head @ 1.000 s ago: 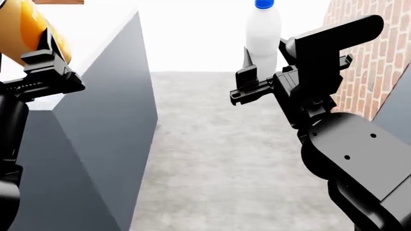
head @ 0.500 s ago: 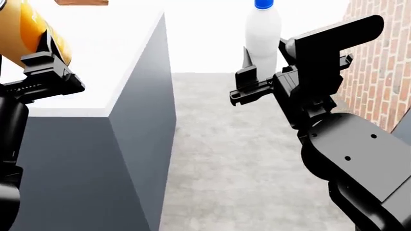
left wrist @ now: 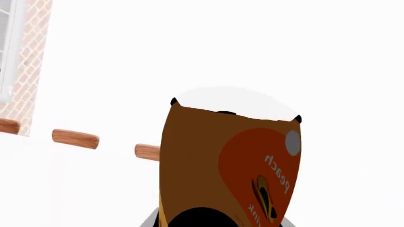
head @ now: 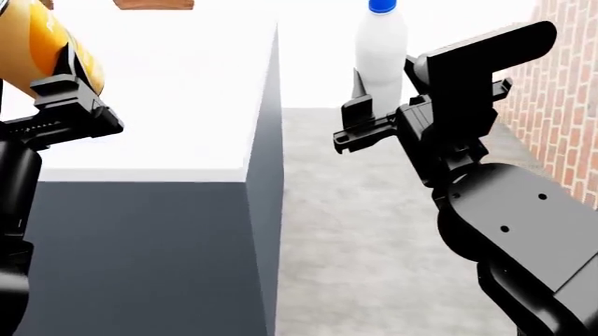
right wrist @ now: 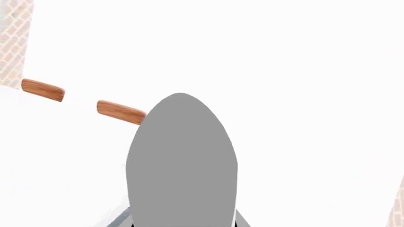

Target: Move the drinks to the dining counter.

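My left gripper (head: 67, 78) is shut on the tall orange can (head: 36, 40), held up at the head view's upper left, over the dining counter's white top (head: 168, 105). The can fills the lower middle of the left wrist view (left wrist: 227, 161). My right gripper (head: 372, 105) is shut on the white bottle with a blue cap (head: 381, 49), held upright over the floor to the right of the counter. In the right wrist view the bottle (right wrist: 181, 161) shows as a grey shape. The counter's dark grey front panel (head: 131, 259) faces me. The milk carton is out of view.
A brick wall (head: 561, 84) runs along the right. Grey floor (head: 355, 231) lies between it and the counter's end. Brown wooden pieces (head: 154, 4) show beyond the counter's far edge, also in the left wrist view (left wrist: 75, 138) and the right wrist view (right wrist: 120, 112).
The view has swung, so the counter's corner has shifted right and its front panel now faces me squarely. Both arms keep their pose and their hold.
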{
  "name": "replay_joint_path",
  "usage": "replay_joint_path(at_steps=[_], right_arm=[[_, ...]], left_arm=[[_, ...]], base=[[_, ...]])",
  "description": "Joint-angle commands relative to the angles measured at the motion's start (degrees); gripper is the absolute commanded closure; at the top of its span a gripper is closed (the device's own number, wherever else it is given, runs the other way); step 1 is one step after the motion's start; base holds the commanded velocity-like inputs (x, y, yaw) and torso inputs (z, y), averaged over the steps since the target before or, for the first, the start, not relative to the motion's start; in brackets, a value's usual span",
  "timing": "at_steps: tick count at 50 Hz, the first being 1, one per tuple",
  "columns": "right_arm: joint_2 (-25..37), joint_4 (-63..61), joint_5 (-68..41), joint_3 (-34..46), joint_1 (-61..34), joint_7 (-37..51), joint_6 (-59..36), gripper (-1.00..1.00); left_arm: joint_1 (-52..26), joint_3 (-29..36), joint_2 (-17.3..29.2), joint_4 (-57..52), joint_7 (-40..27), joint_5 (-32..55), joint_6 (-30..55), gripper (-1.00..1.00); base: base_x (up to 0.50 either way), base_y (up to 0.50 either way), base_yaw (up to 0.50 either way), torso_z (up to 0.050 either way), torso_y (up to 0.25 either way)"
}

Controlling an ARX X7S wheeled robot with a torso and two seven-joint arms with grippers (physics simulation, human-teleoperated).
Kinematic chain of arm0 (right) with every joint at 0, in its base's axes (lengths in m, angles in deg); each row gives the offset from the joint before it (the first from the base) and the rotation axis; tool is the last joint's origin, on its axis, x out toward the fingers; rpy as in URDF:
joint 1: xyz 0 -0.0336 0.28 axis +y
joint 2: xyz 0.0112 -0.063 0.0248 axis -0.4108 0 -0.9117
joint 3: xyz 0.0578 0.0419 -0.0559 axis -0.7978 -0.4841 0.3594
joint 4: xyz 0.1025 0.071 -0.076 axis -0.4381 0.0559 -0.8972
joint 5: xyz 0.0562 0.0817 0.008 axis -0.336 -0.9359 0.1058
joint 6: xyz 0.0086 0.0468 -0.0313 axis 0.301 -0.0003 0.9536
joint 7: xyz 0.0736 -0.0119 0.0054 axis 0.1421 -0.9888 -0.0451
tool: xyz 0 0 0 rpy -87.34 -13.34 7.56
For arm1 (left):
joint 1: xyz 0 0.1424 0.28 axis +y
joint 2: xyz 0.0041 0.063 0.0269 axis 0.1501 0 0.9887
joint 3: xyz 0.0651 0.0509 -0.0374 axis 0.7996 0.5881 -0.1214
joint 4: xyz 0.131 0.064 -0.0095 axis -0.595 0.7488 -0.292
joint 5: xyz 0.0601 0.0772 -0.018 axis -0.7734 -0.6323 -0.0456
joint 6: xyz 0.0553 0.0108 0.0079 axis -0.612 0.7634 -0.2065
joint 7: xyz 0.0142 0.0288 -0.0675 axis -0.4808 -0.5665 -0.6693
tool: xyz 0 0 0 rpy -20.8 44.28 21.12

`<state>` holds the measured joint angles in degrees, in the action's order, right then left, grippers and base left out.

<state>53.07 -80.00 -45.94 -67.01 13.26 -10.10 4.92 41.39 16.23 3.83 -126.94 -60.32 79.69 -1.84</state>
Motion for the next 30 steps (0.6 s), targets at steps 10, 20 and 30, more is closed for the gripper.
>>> replay_joint_path(at_steps=[10, 20, 30], right_arm=[[0.0, -0.2, 1.0, 0.2, -0.5, -0.2, 0.0, 1.00], [0.1, -0.1, 1.0, 0.3, 0.0, -0.1, 0.5, 1.00], [0.4, -0.4, 0.6, 0.0, 0.2, 0.1, 0.4, 1.00]], left_arm=[[0.6, -0.4, 0.3, 0.0, 0.1, 0.3, -1.2, 1.00], [0.9, -0.4, 0.3, 0.0, 0.2, 0.4, -1.4, 1.00], [0.7, 0.2, 0.1, 0.2, 0.6, 0.3, -1.5, 1.00]], base=[[0.10, 0.50, 0.00, 0.000, 0.001], [0.09, 0.50, 0.00, 0.000, 0.001], [0.10, 0.50, 0.00, 0.000, 0.001]])
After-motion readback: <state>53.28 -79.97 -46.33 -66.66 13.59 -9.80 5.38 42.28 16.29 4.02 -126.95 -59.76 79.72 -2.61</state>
